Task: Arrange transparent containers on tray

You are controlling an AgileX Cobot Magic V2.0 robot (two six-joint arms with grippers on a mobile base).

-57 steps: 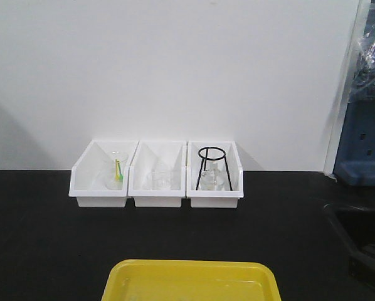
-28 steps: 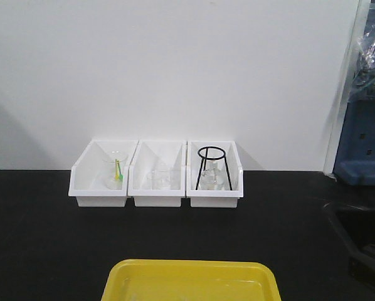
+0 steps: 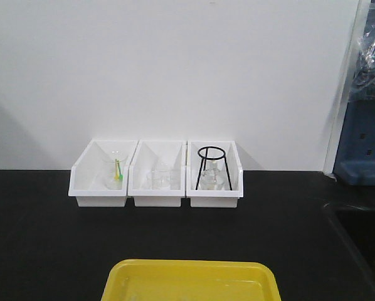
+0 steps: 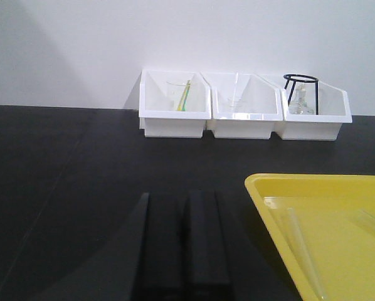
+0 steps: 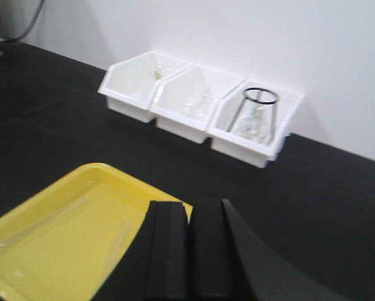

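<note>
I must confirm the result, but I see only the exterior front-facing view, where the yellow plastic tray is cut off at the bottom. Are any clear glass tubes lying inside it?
Observer: Yes. The left wrist view shows two slim clear glass test tubes lying flat in the shallow yellow plastic tray.
Operator: Do they touch each other?
Observer: No. In the right wrist view they lie apart, with bare yellow floor between them.
Operator: Is the right gripper holding something?
Observer: No. The right gripper has its black fingers pressed together, with nothing between them.
</note>
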